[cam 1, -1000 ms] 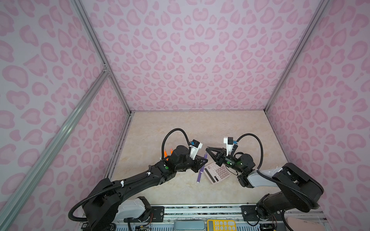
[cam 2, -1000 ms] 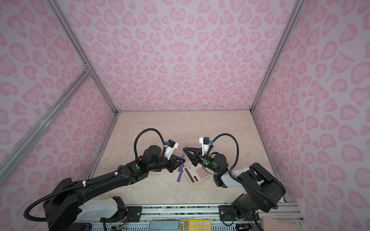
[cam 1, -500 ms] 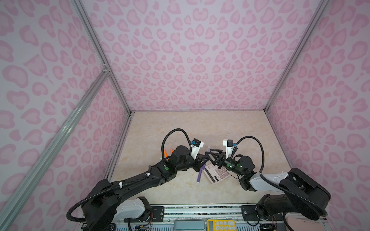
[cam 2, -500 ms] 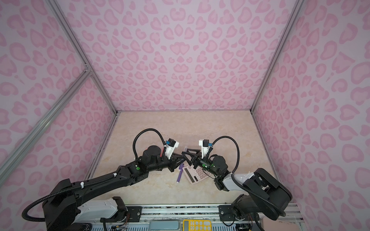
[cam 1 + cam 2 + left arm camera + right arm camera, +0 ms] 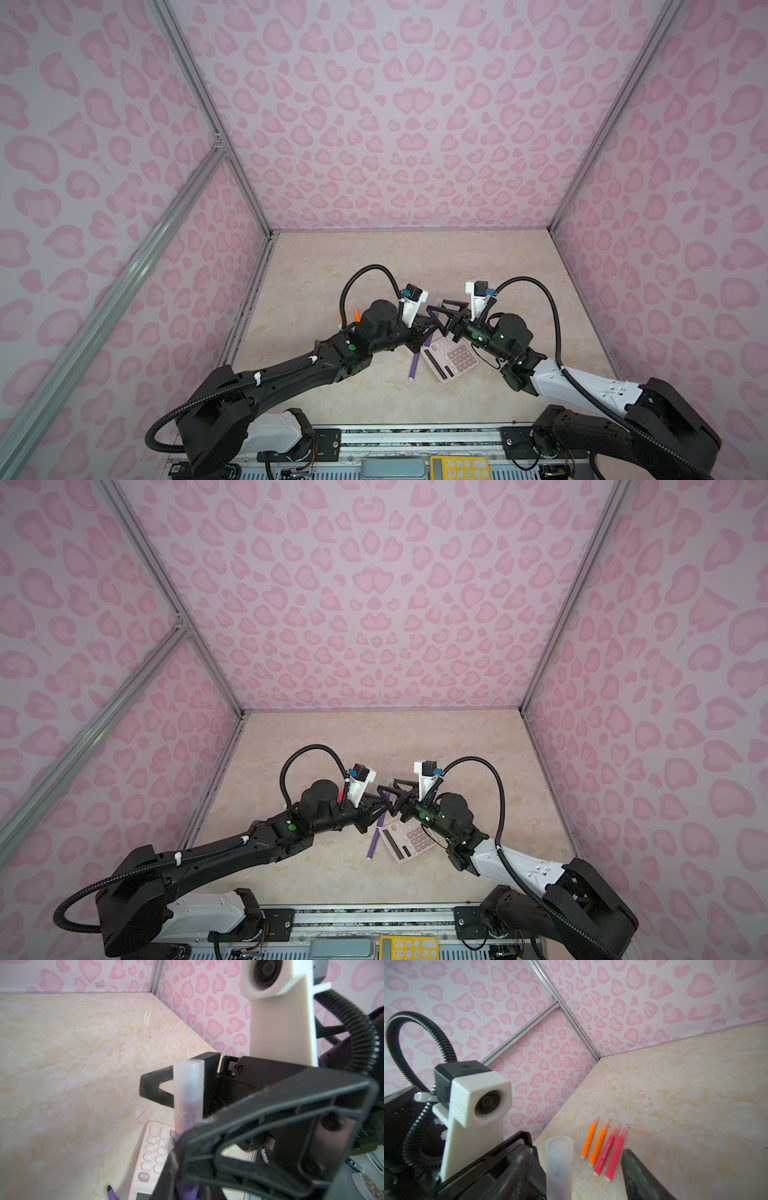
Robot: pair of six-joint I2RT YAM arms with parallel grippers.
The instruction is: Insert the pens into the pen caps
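Purple leads the count: we see two purple pens, the held purple pen (image 5: 186, 1189) clamped upright between the closed fingers of the left gripper (image 5: 176, 1142), and the second purple pen (image 5: 414, 365) lying flat on the marbled tabletop (image 5: 374, 266), just beside the single pink calculator (image 5: 451, 359). One clear cap (image 5: 188, 1093) sits over the tip of the held purple pen, a purple tint showing through its wall. The right gripper (image 5: 579, 1174) faces it with its jaws spread wide on either side of that cap. One finger (image 5: 521, 1167) is close beside the cap, though we cannot tell whether they touch. The other finger (image 5: 639, 1176) is well apart from it. In both top views the two grippers meet near the middle of the tabletop, above the calculator's far edge. The right wrist view shows four more pens lying side by side in one row near the left-hand wall: two orange pens (image 5: 588, 1140) and two pink-red pens (image 5: 614, 1156). Each of these four carries one of the fitted clear caps (image 5: 597, 1119) over its tip. That makes six pens and five caps that we can count. In the top views the left arm hides most of that row.
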